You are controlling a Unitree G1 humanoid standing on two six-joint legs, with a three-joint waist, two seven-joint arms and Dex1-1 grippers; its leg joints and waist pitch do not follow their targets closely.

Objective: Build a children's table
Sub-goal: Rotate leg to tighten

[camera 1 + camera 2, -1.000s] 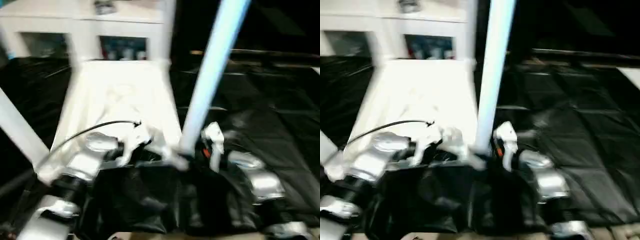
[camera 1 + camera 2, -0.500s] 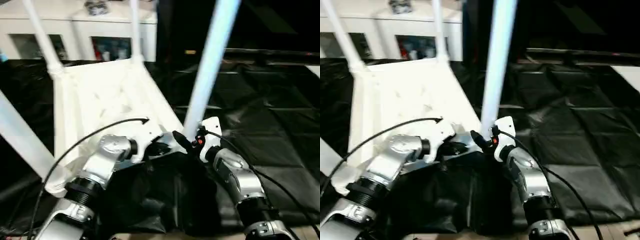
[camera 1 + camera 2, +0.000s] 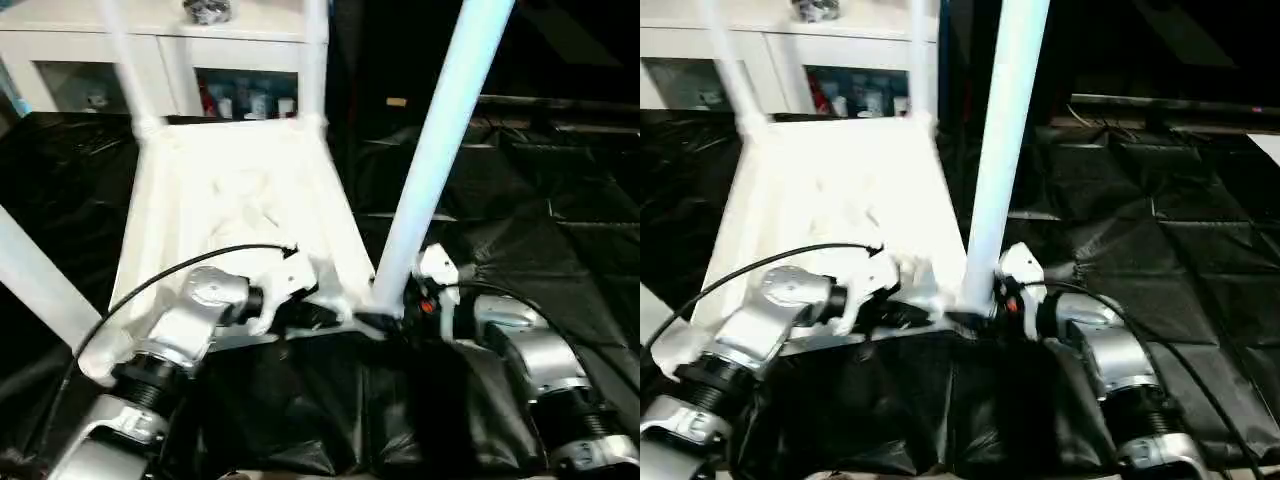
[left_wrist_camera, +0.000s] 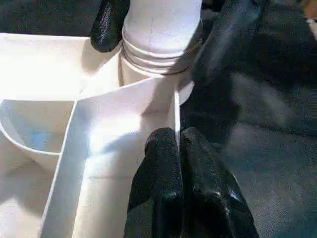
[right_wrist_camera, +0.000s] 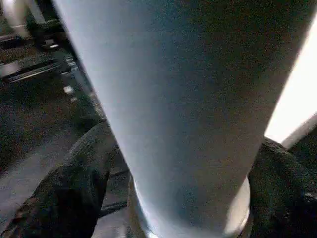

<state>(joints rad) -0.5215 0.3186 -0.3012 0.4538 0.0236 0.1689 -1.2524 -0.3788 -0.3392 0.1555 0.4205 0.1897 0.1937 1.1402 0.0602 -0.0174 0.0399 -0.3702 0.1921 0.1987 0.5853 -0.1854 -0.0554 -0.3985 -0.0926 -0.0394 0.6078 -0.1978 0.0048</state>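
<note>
Four legs stand up from the tabletop (image 3: 240, 195), which lies underside up on black sheeting (image 3: 520, 210) in front of a white cabinet (image 3: 70, 60). Taking the tabletop as landmark: two legs rise from its far corners, the far-left leg (image 3: 125, 60) and the far-right leg (image 3: 315, 55); a near-left leg (image 3: 35, 275) slants up from the corner by the robot's left arm; the near-right leg (image 3: 440, 150) stands in the near-right corner socket (image 4: 158, 54).

The right gripper (image 3: 395, 315) is clamped around the base of the near-right leg: in the left wrist view its black fingers (image 4: 228, 39) sit on either side of the ribbed collar just above the socket, and in the right wrist view its pads flank the tube. The left gripper (image 4: 183, 148) is pinched shut on the tabletop's thin edge wall (image 4: 177, 111), just beside that same socket.

Compared with half a second ago, the head camera has shifted, so the whole scene sits differently. Beyond that, the right forearm now lies lower and further to the robot's right, with the right gripper tighter in against the leg's foot. The left gripper keeps its hold on the rim by the corner, and the four legs stand as before.
</note>
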